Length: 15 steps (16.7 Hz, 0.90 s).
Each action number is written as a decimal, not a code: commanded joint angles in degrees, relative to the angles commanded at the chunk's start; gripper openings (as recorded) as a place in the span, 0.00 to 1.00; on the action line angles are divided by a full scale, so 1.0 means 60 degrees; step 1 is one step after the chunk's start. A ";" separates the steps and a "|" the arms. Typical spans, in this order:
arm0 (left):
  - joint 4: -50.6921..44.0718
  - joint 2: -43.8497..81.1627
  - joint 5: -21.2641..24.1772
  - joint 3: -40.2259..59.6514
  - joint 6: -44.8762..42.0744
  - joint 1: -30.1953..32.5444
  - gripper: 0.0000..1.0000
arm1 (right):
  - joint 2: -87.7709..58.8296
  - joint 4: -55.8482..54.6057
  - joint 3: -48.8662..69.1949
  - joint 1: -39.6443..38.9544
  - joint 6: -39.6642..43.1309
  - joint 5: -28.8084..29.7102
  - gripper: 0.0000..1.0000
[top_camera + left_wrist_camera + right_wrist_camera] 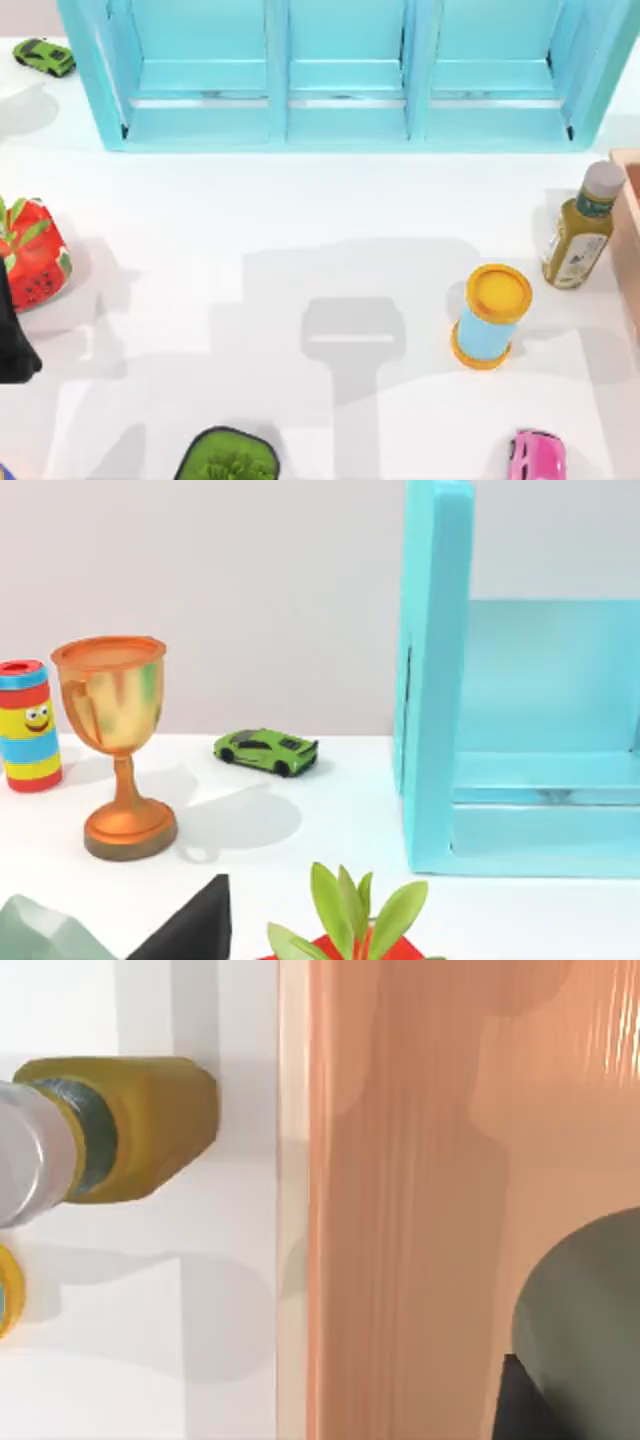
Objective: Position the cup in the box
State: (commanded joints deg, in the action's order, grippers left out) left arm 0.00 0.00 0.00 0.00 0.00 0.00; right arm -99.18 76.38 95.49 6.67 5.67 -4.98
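The cup (pixel 590 1300), dark grey-green and round, shows from above in the right wrist view, close to the camera and over the peach floor of the box (pixel 400 1210). My right gripper (pixel 560 1410) is shut on it, and one dark finger (pixel 515 1405) lies against the cup's side. In the top view the box (pixel 630 230) is a peach strip at the table's right edge. My left arm (pixel 12 340) sits parked at the left edge, with a dark fingertip (pixel 190 925) low in the left wrist view.
A yellow-green bottle (pixel 580 230) stands just left of the box, and a blue canister with a yellow lid (pixel 490 315) stands further left. A blue shelf (pixel 340 70) spans the back. A strawberry toy (pixel 30 255), green car (pixel 45 57), pink car (pixel 537 455), plant (pixel 228 458) and trophy (pixel 115 740) ring the table.
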 joint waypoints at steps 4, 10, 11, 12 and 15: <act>0.0000 0.0000 0.0000 0.0000 0.0000 0.0000 1.00 | 0.0288 0.0186 -0.1214 0.1231 0.1233 0.0150 0.00; 0.0000 0.0000 0.0000 0.0000 0.0000 0.0000 1.00 | 0.0249 0.0144 -0.1285 0.1253 0.1289 0.0178 0.00; 0.0000 0.0000 0.0000 0.0000 0.0000 0.0000 1.00 | 0.0248 0.0018 -0.1415 0.1262 0.1305 0.0178 0.00; 0.0000 0.0000 0.0000 0.0000 0.0000 0.0000 1.00 | 0.0239 -0.0203 -0.1631 0.1290 0.1310 0.0169 0.00; 0.0000 0.0000 0.0000 0.0000 0.0000 0.0000 1.00 | 0.0166 -0.1359 -0.2583 0.1356 0.1344 0.0164 0.00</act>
State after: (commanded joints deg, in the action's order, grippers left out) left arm 0.00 0.00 0.00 0.00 0.00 0.00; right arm -98.18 68.23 80.00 14.81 13.73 -3.99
